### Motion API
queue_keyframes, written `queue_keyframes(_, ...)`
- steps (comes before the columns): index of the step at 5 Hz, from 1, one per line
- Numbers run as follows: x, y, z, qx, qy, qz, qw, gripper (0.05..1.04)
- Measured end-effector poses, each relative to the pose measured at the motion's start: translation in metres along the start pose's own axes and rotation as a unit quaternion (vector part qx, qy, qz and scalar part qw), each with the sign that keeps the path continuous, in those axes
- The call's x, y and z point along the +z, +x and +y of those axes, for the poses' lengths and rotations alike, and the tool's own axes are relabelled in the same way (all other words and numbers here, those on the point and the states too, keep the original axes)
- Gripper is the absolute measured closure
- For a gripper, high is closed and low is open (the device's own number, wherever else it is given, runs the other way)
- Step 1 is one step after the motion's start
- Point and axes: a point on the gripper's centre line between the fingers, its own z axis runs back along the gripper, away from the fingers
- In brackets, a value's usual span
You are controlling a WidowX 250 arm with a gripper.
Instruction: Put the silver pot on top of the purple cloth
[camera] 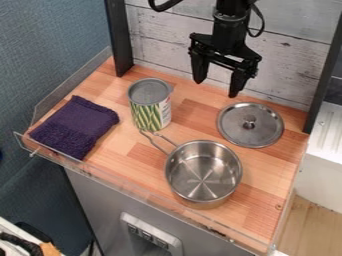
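Wood-grain counter (137,155), fuzzy purple cloth (75,126)

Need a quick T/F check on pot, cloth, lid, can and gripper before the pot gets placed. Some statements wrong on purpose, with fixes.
1. The gripper is open and holds nothing. True.
2. The silver pot is empty. True.
3. The pot already sits on the cloth. False: it stands on the wooden surface, apart from the purple cloth.
4. The lid covers the pot. False: the lid lies on the wood, off the pot.
5. The can stands between the cloth and the lid. True.
6. The can lies on its side. False: it is upright.
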Motion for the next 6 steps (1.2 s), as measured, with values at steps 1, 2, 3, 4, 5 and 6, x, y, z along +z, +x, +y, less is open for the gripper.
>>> queue_keyframes(1,-0.014,-0.005,-0.002,0.002,-0.004,0.016,0.9999,0.082)
queue_keyframes(2,-0.018,-0.038,-0.026,-0.024,-0.023,0.03,0.999,0.082)
queue_keyframes(3,0.0,-0.064,-0.044,-0.049,-0.03,0.009,0.9983,0.082)
queue_keyframes(4,-0.004,-0.092,-0.058,-0.057,-0.034,0.019,0.9976,0.082)
queue_keyframes(5,-0.017,-0.111,-0.077,-0.071,-0.034,0.03,0.9964,0.082)
queue_keyframes(6,-0.026,-0.118,-0.096,-0.076,-0.034,0.02,0.9963,0.082)
